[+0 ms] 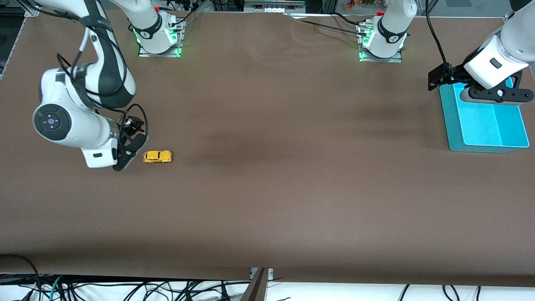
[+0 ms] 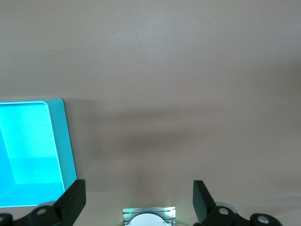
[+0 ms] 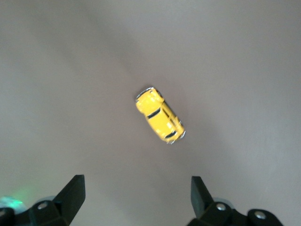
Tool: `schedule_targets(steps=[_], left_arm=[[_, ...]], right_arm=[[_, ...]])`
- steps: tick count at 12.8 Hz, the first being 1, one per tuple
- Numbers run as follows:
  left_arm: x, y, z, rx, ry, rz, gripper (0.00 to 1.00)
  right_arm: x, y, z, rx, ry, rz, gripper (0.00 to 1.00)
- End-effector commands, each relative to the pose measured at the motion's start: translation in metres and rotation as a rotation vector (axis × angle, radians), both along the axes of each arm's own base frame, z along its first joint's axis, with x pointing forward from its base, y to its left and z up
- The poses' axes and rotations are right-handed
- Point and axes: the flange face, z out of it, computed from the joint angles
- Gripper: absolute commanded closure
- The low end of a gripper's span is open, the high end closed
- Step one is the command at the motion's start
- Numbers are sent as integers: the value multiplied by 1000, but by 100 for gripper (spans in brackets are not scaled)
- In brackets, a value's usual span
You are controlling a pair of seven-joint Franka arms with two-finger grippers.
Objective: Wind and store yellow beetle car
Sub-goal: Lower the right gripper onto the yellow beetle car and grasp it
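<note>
The yellow beetle car sits on its wheels on the brown table near the right arm's end. It also shows in the right wrist view, apart from the fingers. My right gripper is open and empty, well above the table beside the car, toward the right arm's end. In its wrist view the right gripper has nothing between the jaws. My left gripper is open and empty over the end of the turquoise tray nearest the bases. In its own view the left gripper is empty.
The turquoise tray stands at the left arm's end of the table; its corner shows in the left wrist view. The two arm bases stand along the table edge farthest from the front camera. Cables hang below the nearest edge.
</note>
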Motion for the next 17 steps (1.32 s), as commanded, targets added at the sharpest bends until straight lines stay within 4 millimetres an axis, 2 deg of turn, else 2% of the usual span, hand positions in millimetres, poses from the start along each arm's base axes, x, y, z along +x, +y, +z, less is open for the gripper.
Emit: schedule_targets(steps=[1, 3, 8, 10, 17], left_arm=[[-3, 2, 7, 4, 1, 2, 0], [-3, 2, 7, 4, 1, 3, 0], [-3, 3, 8, 4, -1, 2, 0], [-3, 8, 8, 3, 0, 8, 0], [-4, 9, 7, -3, 8, 13, 0]], right_arm=[[-30, -20, -39, 42, -59, 203, 1], [-42, -27, -66, 56, -99, 292, 1], [-68, -30, -116, 69, -210, 457, 1], [-64, -29, -125, 69, -236, 542, 1], [-58, -26, -151, 61, -291, 625, 1]])
